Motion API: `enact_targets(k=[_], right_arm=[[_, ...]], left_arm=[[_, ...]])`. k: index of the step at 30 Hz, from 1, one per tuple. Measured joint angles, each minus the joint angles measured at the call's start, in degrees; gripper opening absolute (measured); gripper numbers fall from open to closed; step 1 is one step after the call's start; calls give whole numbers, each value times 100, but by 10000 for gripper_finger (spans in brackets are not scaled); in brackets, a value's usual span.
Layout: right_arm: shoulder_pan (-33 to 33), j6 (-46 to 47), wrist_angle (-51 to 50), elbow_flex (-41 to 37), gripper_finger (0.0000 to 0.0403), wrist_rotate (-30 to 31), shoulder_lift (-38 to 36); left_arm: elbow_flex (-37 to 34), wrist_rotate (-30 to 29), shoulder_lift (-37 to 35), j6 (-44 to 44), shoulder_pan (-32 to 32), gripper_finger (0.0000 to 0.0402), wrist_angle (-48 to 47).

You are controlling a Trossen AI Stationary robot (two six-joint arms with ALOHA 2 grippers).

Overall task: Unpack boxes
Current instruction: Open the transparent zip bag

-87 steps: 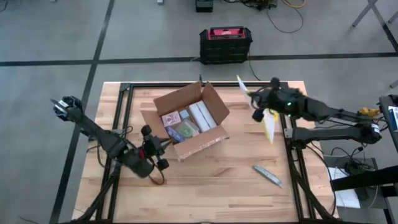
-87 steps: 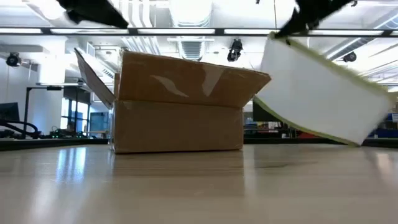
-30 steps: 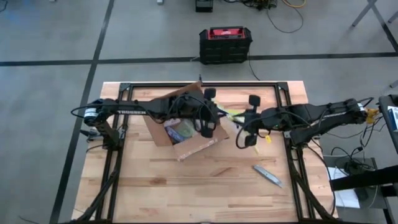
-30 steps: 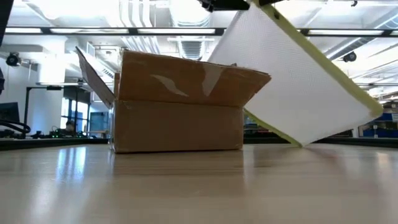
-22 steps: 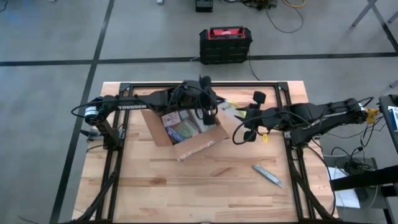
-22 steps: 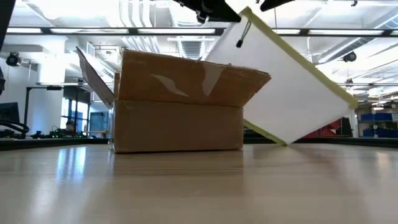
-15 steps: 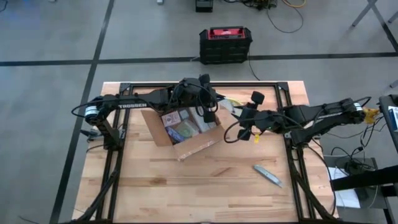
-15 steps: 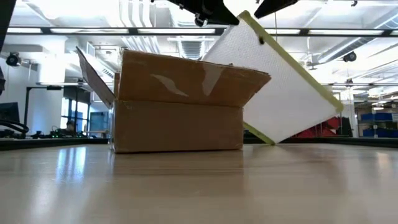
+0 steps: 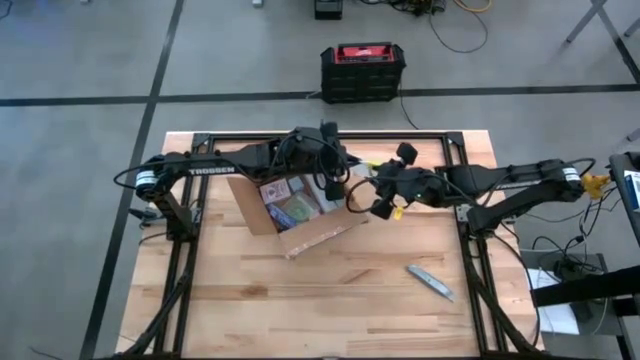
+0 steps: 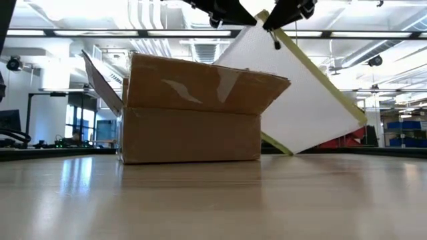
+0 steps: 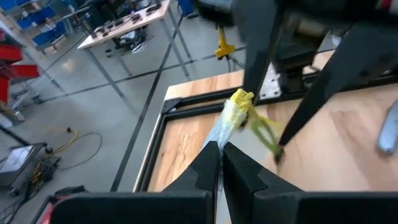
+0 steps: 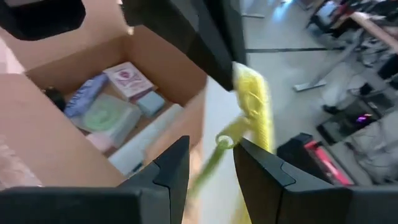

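The left pincer (image 9: 345, 185) is pinching the pouch (image 10: 293, 93) beside the open carton (image 9: 295, 205) mid-table; the right pincer (image 12: 208, 163) is straddling its yellow-green edge, fingers apart (not gripping). It should close squarely before the left releases.

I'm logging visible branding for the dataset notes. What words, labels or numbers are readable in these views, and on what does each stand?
"TROSSEN": white letters on the left arm, high view.
Packets in the box: printed labels, too small and blurred to read.
Black-and-red case: no legible text.
Pouch: no print visible.
Tool on the table: no legible marking.
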Motion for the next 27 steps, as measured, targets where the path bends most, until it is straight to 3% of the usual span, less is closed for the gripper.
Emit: enact_targets(k=[5, 11, 27], right_arm=[[-192, -8, 84, 0, 105, -41, 109], [-196, -67, 5, 0, 11, -45, 62], [-171, 184, -152, -348, 0, -35, -43]], left_arm=[[0, 4, -4, 0, -37, 0, -20], [0, 15, -44, 46, -47, 0, -38], [-2, 126, -582, 67, -47, 0, -566]])
